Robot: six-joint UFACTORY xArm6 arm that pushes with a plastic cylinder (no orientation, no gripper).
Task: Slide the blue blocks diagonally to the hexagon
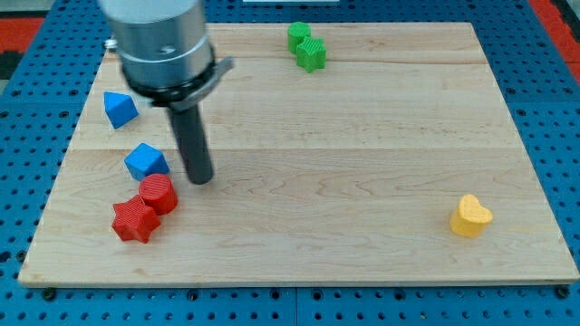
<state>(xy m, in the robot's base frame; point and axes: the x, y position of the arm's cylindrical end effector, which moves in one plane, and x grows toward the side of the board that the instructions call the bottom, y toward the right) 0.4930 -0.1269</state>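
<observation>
Two blue blocks lie at the view's left: a blue triangular block [120, 109] higher up and a blue cube-like block [145, 162] below it. My tip [200, 179] stands just to the right of the lower blue block, a small gap apart. A red hexagon-like block [158, 194] sits just below the lower blue block, touching a red star-shaped block [135, 220] at its lower left.
Two green blocks [306, 47] sit together at the view's top centre. A yellow heart-shaped block [470, 216] lies at the lower right. The wooden board [362, 163] rests on a blue pegboard surface.
</observation>
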